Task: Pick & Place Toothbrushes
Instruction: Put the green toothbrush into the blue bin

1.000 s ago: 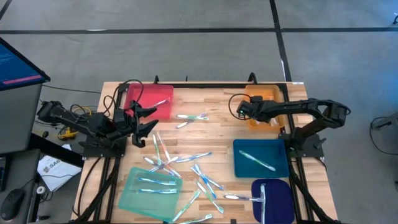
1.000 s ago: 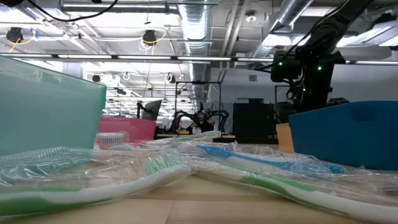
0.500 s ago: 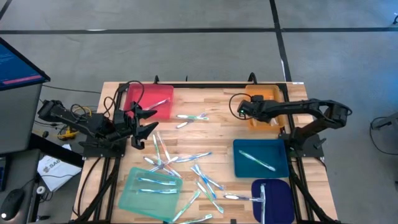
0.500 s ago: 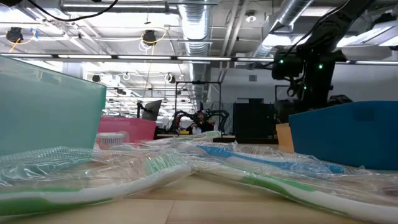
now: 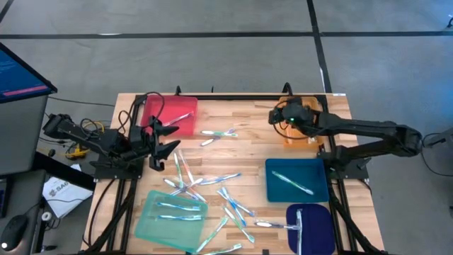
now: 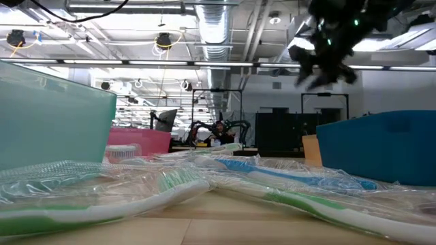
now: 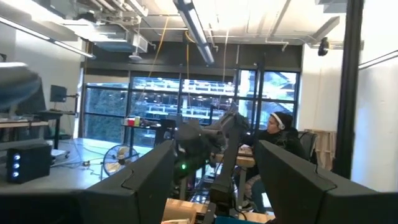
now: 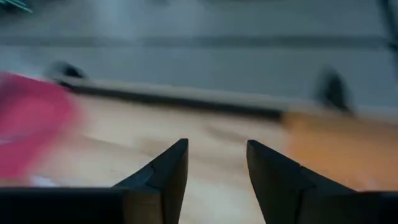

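Judging from the layout, a return for the next pick is in hand, with nothing carried. The wooden table [image 5: 248,152] is taken as the landmark, and it bears five trays: a pink tray [image 5: 170,113] at its far left corner, an orange tray [image 5: 306,134] at its far right, a blue tray [image 5: 297,180] on its right side, a teal tray [image 5: 170,212] at its near left corner and a dark blue tray [image 5: 310,225] at its near right corner. The right arm is stretched in from the table's right edge, and the right gripper [image 8: 214,163] is held above the table just beside the orange tray; its fingers are seen apart in its wrist view, with nothing between them. The left gripper [image 7: 214,180] is parked at the table's left edge beside the pink tray, its fingers spread wide and empty.

The toothbrushes [image 5: 205,184] are mostly scattered loose across the middle of the table, a pair [image 5: 219,133] lies near the far edge, and single ones are already laid in the pink, blue and dark blue trays, and two in the teal tray. For the next move, one loose brush is to be singled out, and the open fingers are to be lowered astride its thin handle, clear of crossed neighbours.
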`<state>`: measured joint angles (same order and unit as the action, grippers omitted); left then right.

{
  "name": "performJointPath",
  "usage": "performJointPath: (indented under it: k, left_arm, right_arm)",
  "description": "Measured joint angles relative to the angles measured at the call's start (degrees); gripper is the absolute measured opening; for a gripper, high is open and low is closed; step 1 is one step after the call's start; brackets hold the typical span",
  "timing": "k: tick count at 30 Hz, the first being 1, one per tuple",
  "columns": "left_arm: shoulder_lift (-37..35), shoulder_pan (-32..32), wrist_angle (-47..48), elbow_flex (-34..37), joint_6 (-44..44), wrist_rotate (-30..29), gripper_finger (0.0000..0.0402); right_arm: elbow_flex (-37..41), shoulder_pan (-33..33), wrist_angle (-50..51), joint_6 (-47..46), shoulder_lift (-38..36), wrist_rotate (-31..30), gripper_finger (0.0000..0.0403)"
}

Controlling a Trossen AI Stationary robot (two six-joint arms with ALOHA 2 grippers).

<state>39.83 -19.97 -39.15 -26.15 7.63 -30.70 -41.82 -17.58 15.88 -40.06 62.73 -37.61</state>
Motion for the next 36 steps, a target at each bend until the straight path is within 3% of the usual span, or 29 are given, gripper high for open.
performJointPath:
  k: [4, 7, 9, 14, 20, 27, 36]
  left_arm:
    - [-0.01, 0.00, -0.44, 0.00, 0.31, 0.68, 0.0222]
    - [-0.04, 0.02, -0.88, -0.02, 1.48, 0.97, 0.0222]
    - [-0.04, 0.40, -0.93, -0.02, 1.54, 3.16, 0.0222]
    - [0.04, 0.79, -1.33, -0.86, 1.57, 12.44, 0.0222]
    - [0.90, 0.72, -1.08, -1.84, 1.59, 19.62, 0.0222]
    - [3.37, 0.76, -0.70, -3.22, 1.60, 21.16, 0.0222]
    - [4.93, 0.76, -0.84, -3.93, 1.35, 23.40, 0.0222]
  right_arm:
    - [-0.02, 5.54, -20.66, 18.42, 0.48, 1.07, 0.0163]
    - [-0.04, 10.09, -32.13, 31.94, 2.43, 6.88, 0.0164]
    - [-0.06, 13.40, -36.32, 36.36, 4.39, 10.39, 0.0162]
    - [0.00, 19.73, -46.67, 46.30, 8.94, 12.47, 0.0157]
    - [-3.50, 24.34, -44.10, 49.66, 9.73, 12.50, 0.0149]
    - [-7.77, 28.77, -39.63, 50.04, 9.71, 13.15, 0.0138]
    - [-7.96, 33.90, -40.90, 54.17, 9.71, 26.47, 0.0131]
